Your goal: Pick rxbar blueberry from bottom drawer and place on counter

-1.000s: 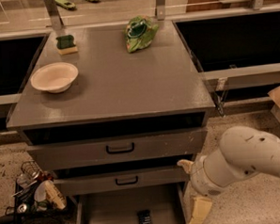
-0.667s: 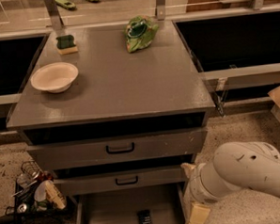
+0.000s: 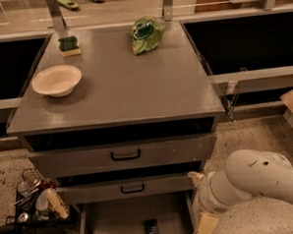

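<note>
The rxbar blueberry [image 3: 152,231] is a small dark bar with white lettering, lying in the open bottom drawer [image 3: 117,221], a shallow grey tray at the bottom of the frame. The counter [image 3: 120,81] is the broad grey top of the cabinet. My white arm [image 3: 248,182] comes in from the lower right, its wrist beside the drawer's right edge. The gripper itself is in view, its open cream fingers at the drawer's right edge.
On the counter stand a cream bowl [image 3: 57,80], a green sponge [image 3: 69,45] and a green chip bag [image 3: 146,34]. Two grey drawers with black handles [image 3: 126,154] sit above the bottom drawer. A wire basket of clutter [image 3: 35,201] stands on the floor at left.
My arm has moved lower and further toward the frame's lower right corner. The bar and the items on the counter have not moved.
</note>
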Available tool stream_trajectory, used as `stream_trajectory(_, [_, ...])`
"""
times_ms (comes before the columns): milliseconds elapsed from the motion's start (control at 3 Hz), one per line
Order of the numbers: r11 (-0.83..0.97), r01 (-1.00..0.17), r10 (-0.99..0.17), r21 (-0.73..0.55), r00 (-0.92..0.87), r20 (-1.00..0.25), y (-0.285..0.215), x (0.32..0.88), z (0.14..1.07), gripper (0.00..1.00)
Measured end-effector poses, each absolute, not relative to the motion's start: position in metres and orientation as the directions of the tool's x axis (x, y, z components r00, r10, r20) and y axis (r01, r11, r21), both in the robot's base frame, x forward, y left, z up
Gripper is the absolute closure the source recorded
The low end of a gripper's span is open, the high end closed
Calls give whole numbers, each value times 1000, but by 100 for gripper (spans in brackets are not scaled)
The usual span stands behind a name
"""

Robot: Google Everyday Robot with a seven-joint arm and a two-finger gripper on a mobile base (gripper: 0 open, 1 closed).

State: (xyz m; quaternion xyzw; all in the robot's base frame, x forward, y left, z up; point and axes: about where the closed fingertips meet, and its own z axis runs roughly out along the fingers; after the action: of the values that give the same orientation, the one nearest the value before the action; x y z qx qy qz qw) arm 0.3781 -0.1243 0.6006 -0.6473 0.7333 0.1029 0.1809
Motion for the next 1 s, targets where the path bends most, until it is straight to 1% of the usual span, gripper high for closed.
stream_trajectory(1000, [41,-996,-920,-77,-8,-393,-88,389,560,0])
